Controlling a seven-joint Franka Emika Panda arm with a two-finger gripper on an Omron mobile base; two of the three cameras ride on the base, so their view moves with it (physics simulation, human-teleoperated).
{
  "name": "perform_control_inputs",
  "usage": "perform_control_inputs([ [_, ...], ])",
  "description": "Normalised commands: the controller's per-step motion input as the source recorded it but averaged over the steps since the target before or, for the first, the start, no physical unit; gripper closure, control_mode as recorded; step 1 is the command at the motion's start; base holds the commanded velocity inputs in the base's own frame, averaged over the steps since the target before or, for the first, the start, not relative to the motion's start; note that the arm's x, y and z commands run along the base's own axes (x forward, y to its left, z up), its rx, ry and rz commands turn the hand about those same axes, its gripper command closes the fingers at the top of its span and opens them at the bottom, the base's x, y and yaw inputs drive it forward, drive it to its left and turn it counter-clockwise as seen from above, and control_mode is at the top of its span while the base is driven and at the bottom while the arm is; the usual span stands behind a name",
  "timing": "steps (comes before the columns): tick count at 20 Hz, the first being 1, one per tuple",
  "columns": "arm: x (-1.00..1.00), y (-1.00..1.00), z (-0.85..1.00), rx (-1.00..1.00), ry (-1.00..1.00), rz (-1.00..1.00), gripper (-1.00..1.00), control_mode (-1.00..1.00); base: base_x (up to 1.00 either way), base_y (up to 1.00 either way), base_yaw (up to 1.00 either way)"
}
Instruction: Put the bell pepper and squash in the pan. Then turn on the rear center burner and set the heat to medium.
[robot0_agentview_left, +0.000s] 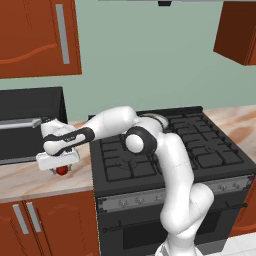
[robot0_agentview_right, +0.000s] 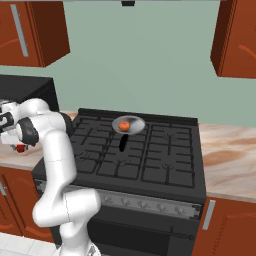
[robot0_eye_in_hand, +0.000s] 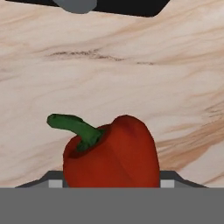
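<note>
On the marble-patterned counter (robot0_agentview_left: 30, 182) left of the black stove (robot0_agentview_left: 165, 150), the white arm (robot0_agentview_left: 165, 150) reached out sideways and bent its hand down over the bell pepper (robot0_agentview_left: 62, 170). From the left base view the gripper (robot0_agentview_left: 61, 167) sat directly on top of that small red vegetable, which rested on the counter near the front edge, below the dark microwave (robot0_agentview_left: 30, 130). From the right base view the pepper (robot0_agentview_right: 20, 148) showed as a red spot under the hand at the far left edge. Seen from the hand, the pepper (robot0_eye_in_hand: 111, 153) lay on its side on the pale veined surface, green stem (robot0_eye_in_hand: 74, 127) pointing away to the left, with one grey fingertip (robot0_eye_in_hand: 56, 183) at each side of it and right against its skin; whether the pincer had truly clamped it or only bracketed it, I could not tell. Well away on the stove, the small grey pan (robot0_agentview_right: 128, 124) stood on the grates over the rear center burner (robot0_agentview_right: 131, 131), its black handle (robot0_agentview_right: 122, 142) pointing forward, and the orange squash (robot0_agentview_right: 124, 126) lay inside it.
</note>
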Motion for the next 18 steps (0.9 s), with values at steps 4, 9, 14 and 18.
perform_control_inputs([
  [4,-0.33,-0.4,0.27,0.0,-0.03,-0.04,1.0,-1.0,0.0,0.0,0.0],
  [9,-0.44,-1.0,0.17,0.06,-0.13,-0.06,1.0,-1.0,0.0,0.0,0.0],
  [14,-0.12,-1.0,0.19,0.08,-0.11,-0.01,1.0,-1.0,0.0,0.0,0.0],
  [18,0.02,-1.0,0.61,0.07,-0.07,0.0,1.0,-1.0,0.0,0.0,0.0],
])
